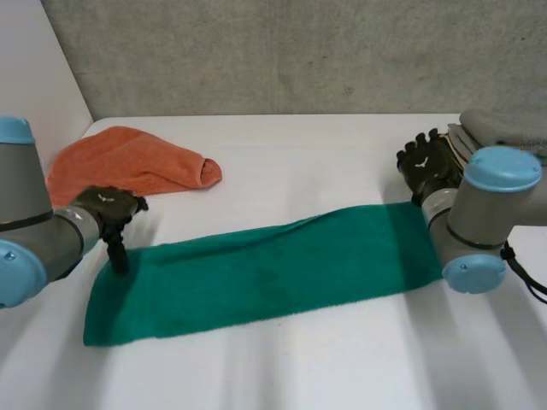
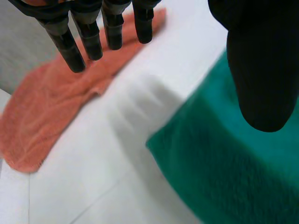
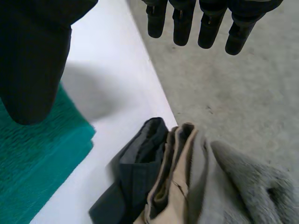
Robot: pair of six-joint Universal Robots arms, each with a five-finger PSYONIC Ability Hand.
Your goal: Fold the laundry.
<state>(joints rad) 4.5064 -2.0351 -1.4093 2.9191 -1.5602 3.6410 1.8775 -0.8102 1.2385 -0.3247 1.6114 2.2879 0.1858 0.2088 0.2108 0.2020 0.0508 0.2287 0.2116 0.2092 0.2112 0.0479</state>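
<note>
Lying stretched out long across the white table [image 1: 325,162] is the green towel [image 1: 256,273], running from the robot's left side over to its right and pretty flat, with a few soft wrinkles.

The left hand [image 1: 109,209] sits at the far corner of the towel's left end. It's open: in its wrist view the fingers [image 2: 88,37] are straight and spread over the orange towel [image 2: 51,116], while the thumb [image 2: 264,70] hangs over the green towel [image 2: 233,177] close to the corner. From the head view the thumb tip looks right down at the cloth, but honestly I can't tell if it's actually touching. Nothing is pinched.

The right hand [image 1: 427,166] is at the far corner of the other end and also open. Its fingers [image 3: 210,23] are straight and holding nothing, and the thumb [image 3: 32,60] is above the green towel [image 3: 37,163]. The towel's edge there looks like more than one layer.

The orange towel [image 1: 128,166] is bunched loosely at the back left of the table, apart from the green one. A stack of folded clothes [image 1: 500,128] sits at the back right edge just beyond the right hand, and up close it shows dark grey, beige and fuzzy grey pieces [image 3: 177,177].
</note>
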